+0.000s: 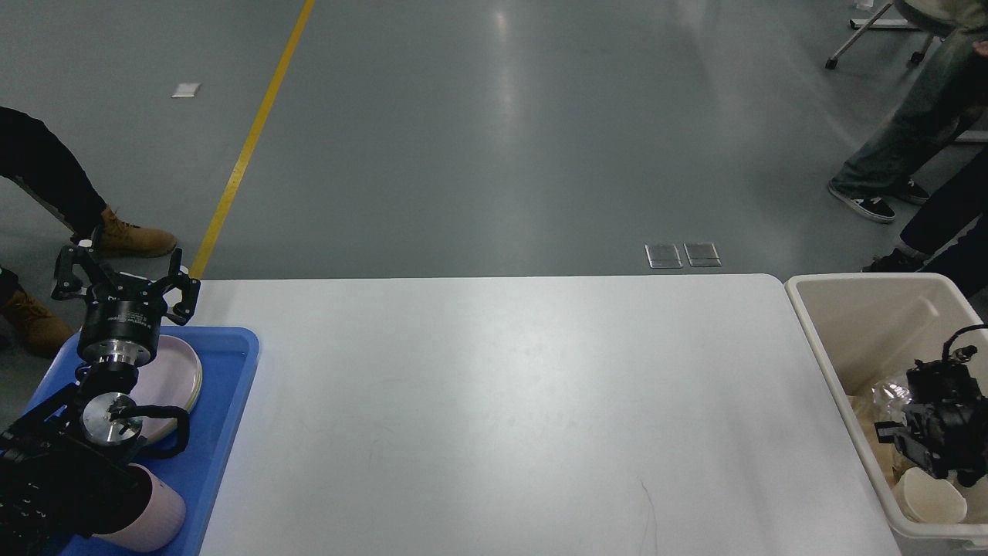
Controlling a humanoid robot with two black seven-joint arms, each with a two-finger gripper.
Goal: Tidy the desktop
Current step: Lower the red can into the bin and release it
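Note:
The white desktop point(509, 401) lies bare across the middle of the head view. My left gripper point(123, 279) hangs open above the far end of the blue tray point(228, 432), with nothing between its spread fingers. My right gripper point(922, 432) reaches in from the right edge, over the inside of the cream bin point(814, 332). It looks dark and bunched, so its fingers cannot be told apart.
The tray holds stacked pink plates point(176, 378) and a pink cup point(158, 513) lying on its side. In the bin are a paper cup point(930, 498) and crumpled wrapping. People's legs stand on the floor at far left point(46, 174) and far right point(918, 123).

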